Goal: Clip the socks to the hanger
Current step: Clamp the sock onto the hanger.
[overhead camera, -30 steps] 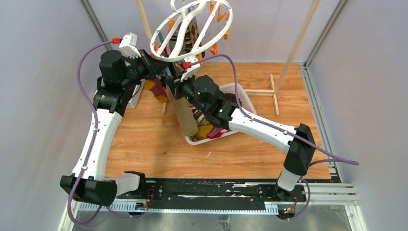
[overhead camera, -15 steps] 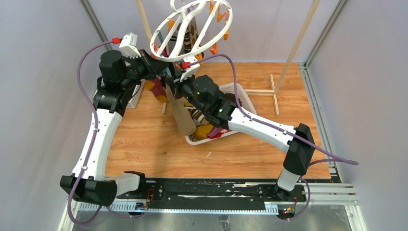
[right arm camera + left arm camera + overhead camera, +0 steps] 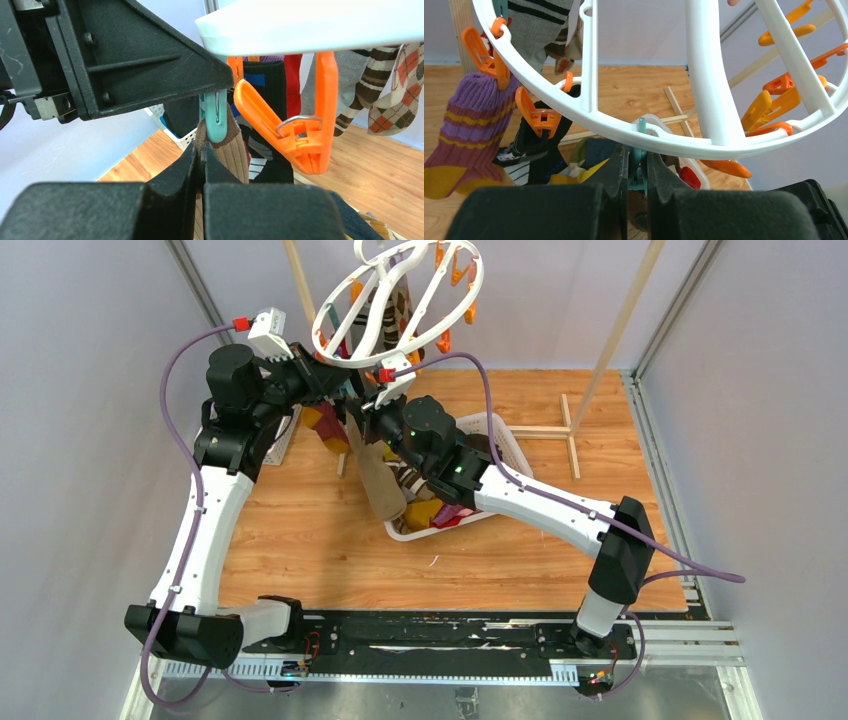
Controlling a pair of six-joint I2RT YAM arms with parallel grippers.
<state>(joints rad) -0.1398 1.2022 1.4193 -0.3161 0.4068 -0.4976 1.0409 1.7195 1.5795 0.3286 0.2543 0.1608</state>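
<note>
Teal clip (image 3: 216, 120) pinched by closed left end effector (image 3: 637, 159) beneath hanger (image 3: 704, 75) rim; brown ribbed sock (image 3: 233, 156) gripped in closed right end effector (image 3: 202, 156), cuff touching clip's lower end.

My left hand (image 3: 636, 161) and right hand (image 3: 201, 160) meet at the teal clip (image 3: 216, 120) and brown sock (image 3: 235, 150), with no room between them. The hanger (image 3: 704, 100) ring blocks the way up. Orange clips (image 3: 295, 125) and hanging socks (image 3: 469, 130) crowd the far side. The bare desk (image 3: 300, 550) near me leaves room.
</note>
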